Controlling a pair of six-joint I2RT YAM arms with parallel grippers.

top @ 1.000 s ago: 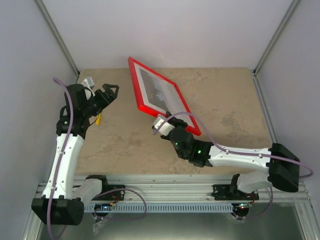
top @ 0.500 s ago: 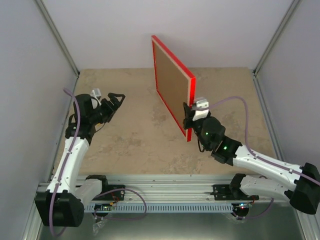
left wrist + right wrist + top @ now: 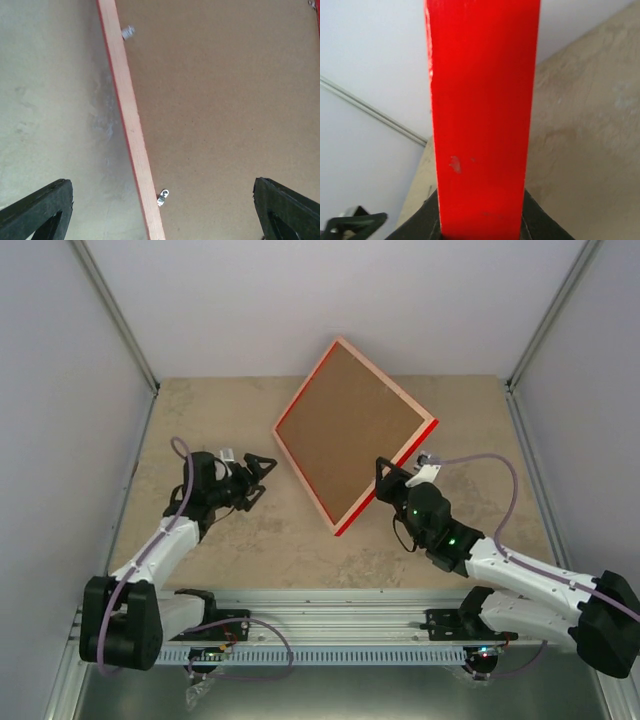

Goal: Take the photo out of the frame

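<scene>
The right gripper (image 3: pixel 384 473) is clamped on the lower right rail of the frame (image 3: pixel 415 446). The right wrist view shows the red edge filling the space between its jaws. That pinch holds the frame up at a tilt above the table (image 3: pixel 250 535), though I cannot tell whether its lowest corner touches down. The back is turned upward and toward the left arm, so the brown backing board (image 3: pixel 350 430) is on show rather than the front. The left gripper (image 3: pixel 264 472) hangs near the frame's left corner, fingers spread wide and empty, probably readied for the small metal tabs (image 3: pixel 162 196) along the pinkish rim. The photo is not visible; I judge it sits behind the board, inside the frame.
</scene>
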